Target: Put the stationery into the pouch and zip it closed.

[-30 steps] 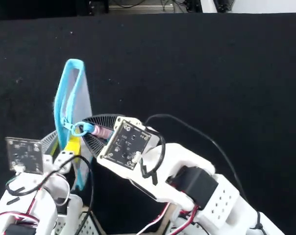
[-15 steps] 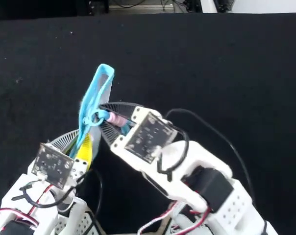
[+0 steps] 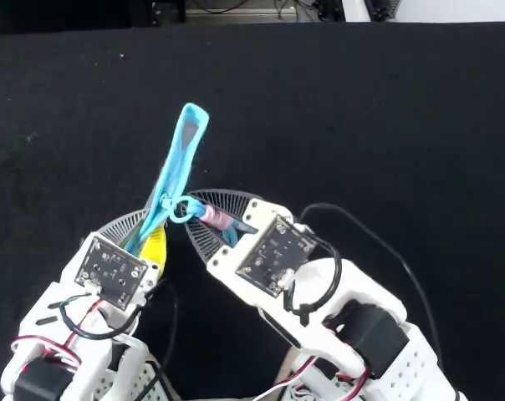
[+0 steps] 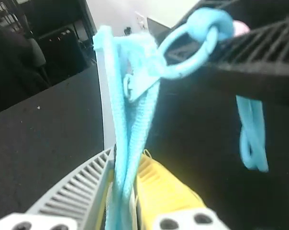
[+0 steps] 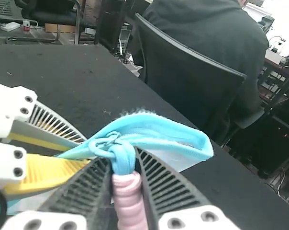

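Over the last second the pouch [image 3: 179, 146] has swung from leaning towards the table's left side to slanting the other way, its far end now further right in the high view. Both arms have shifted that way with it.

The pouch hangs clear of the black table [image 3: 361, 125], strung between the two grippers. The left gripper [image 3: 150, 241] is clamped on the pouch's near end, with the blue zip tape pinched between its grey ribbed jaw and its yellow one. The right gripper [image 3: 212, 219] is closed on the pink zip pull [image 3: 216, 220], whose blue cord loop [image 3: 182, 209] runs to the slider. What the pouch holds cannot be made out.

The pouch looks light and limp: thin fabric that folds and sags, stiffened only along the zip. It will probably buckle unless it is kept taut. The sensible holds are the ones in use, the tape end as an anchor and the pull for drawing the slider. The soft cord may stretch or slip before the slider moves.
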